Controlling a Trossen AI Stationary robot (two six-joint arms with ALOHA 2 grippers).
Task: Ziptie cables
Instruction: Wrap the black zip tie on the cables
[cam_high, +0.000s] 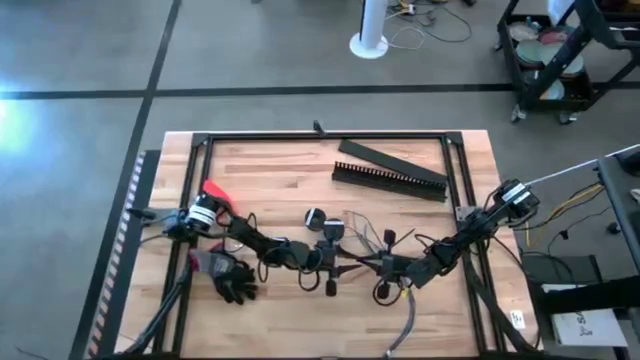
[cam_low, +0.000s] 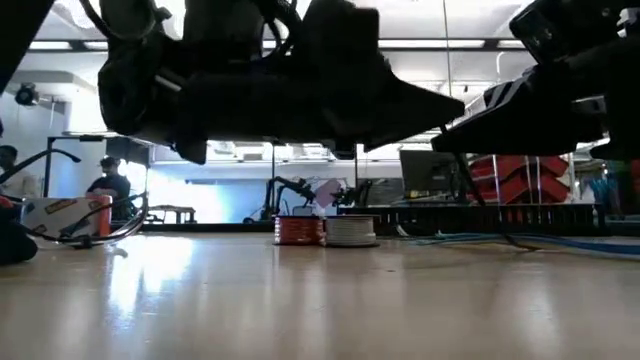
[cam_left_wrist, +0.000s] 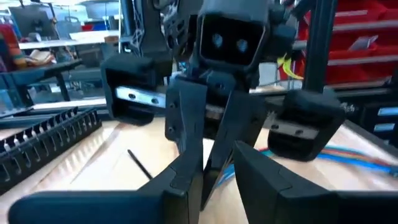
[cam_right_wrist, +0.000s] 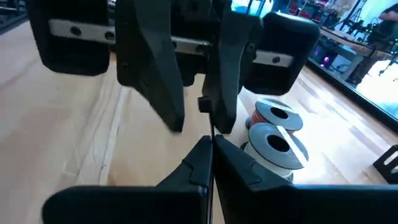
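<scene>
Both grippers meet tip to tip over the table's near middle, clear of the wood in the low view. My right gripper (cam_high: 380, 265) (cam_right_wrist: 211, 152) is shut on the ziptie (cam_right_wrist: 212, 134), a thin black strip. The ziptie's small blocky end (cam_right_wrist: 204, 104) stands between the parted fingers of my left gripper (cam_high: 345, 264) (cam_left_wrist: 217, 171), close to one finger (cam_right_wrist: 227, 93); I cannot tell if it touches. The cables show as thin blue and orange-red wires on the wood just beyond the grippers. A grey cord (cam_high: 408, 318) runs off the near edge. My right gripper pinches the ziptie (cam_right_wrist: 212, 142) between its two fingertips, a little short of the blocky end. The fingers come level from the table's right. The strip stands out beyond the fingertips toward my left gripper, lifted clear of the table.
Two small wire spools (cam_right_wrist: 273, 134) (cam_high: 322, 222) stand just beyond the grippers. The comb-toothed duct (cam_high: 390, 178) and a flat black bar (cam_high: 375, 152) lie at the far right. A black glove (cam_high: 232, 282) lies near the left arm. A thin black strand (cam_left_wrist: 140, 163) rests on the wood.
</scene>
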